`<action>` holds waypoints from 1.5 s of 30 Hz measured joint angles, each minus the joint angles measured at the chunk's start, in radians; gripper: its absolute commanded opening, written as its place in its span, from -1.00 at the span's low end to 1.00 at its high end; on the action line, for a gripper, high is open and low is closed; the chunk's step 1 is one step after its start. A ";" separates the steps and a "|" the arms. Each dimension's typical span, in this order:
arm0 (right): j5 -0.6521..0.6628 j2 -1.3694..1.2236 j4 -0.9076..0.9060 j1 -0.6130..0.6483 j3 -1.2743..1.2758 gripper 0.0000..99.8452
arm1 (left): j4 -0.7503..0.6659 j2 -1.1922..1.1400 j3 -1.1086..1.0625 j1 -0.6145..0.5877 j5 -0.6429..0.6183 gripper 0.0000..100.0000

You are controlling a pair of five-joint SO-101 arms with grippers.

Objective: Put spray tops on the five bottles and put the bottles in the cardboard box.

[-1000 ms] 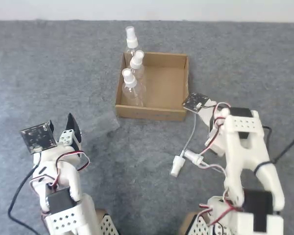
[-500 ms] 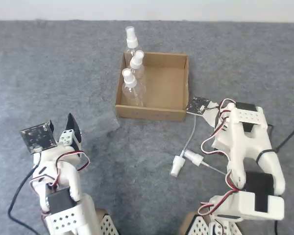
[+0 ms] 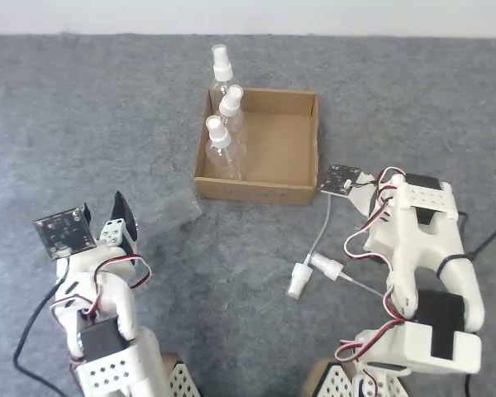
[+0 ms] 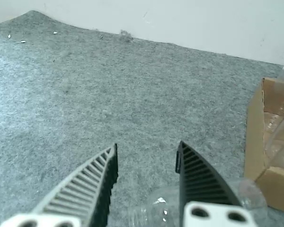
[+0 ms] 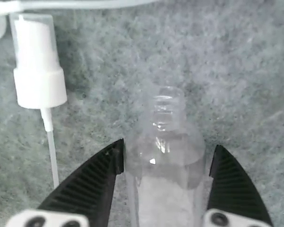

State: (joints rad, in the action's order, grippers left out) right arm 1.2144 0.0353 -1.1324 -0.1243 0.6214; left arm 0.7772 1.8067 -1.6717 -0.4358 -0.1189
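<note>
Right wrist view: bottle (image 5: pixel 163 142) inside hand (image 5: pixel 168 146).

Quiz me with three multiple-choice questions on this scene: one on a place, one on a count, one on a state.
1. Where do the loose spray tops lie?
A in the box
B on the mat, by the right arm
C on a shelf

2. How many topped bottles are there?
A one
B five
C three

3. The right gripper is:
A open astride a topless bottle
B shut on a top
C shut, empty

Answers:
1. B, both spray tops lie on the mat between the box and the right arm.
2. C, three topped bottles stand at the box's left side.
3. A, the jaws stand apart on either side of the topless bottle.
</note>
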 measured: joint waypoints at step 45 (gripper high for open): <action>-0.388 0.311 -0.183 0.135 0.068 -0.88 | 0.000 0.000 0.000 -0.002 0.002 -0.62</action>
State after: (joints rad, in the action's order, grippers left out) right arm 0.8263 0.3468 -1.3149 0.0107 0.6889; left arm 0.7772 1.8067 -1.6717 -0.4373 -0.1174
